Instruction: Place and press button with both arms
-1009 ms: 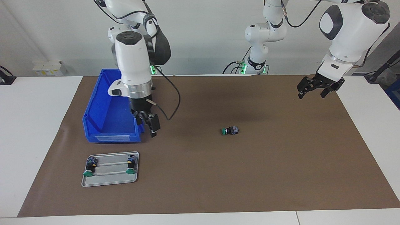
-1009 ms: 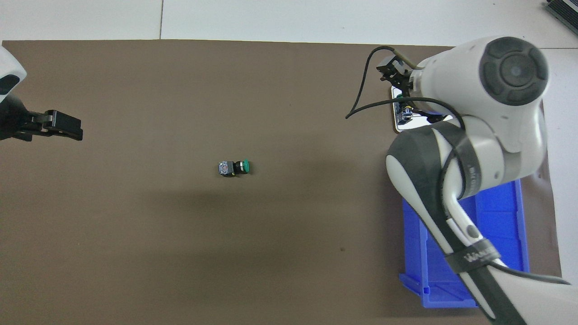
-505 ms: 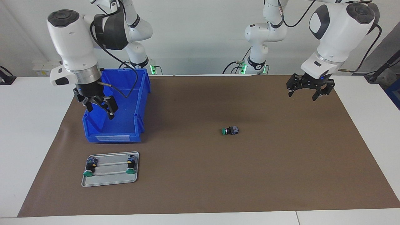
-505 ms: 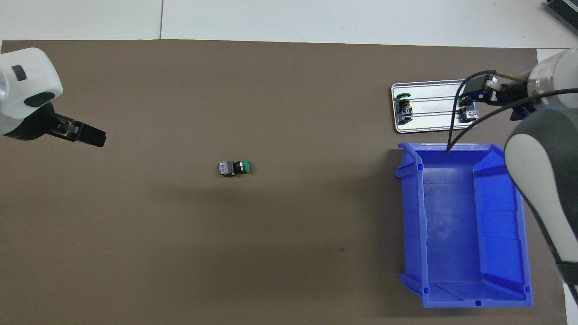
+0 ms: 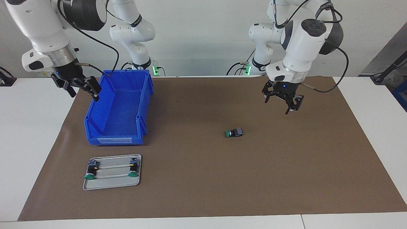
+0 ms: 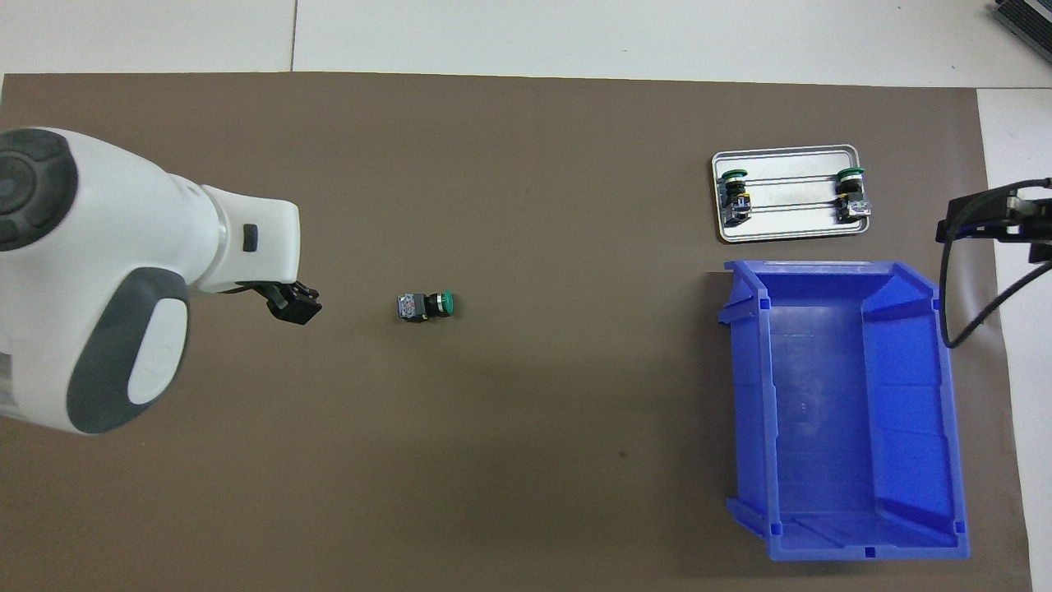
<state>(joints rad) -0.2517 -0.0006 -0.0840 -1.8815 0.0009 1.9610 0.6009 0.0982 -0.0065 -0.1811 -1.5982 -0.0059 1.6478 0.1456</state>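
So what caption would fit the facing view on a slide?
Open left gripper hangs above the lone button lying on the mat.

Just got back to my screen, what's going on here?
Nothing is held. The button lies on its side mid-mat. The left end effector hangs open in the air near it, not touching. The right end effector is open, up beside the blue bin. Two other buttons sit in the metal tray.

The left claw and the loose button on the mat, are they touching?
Apart. In the facing view the left claw hangs open above the mat, bare mat showing between it and the button.
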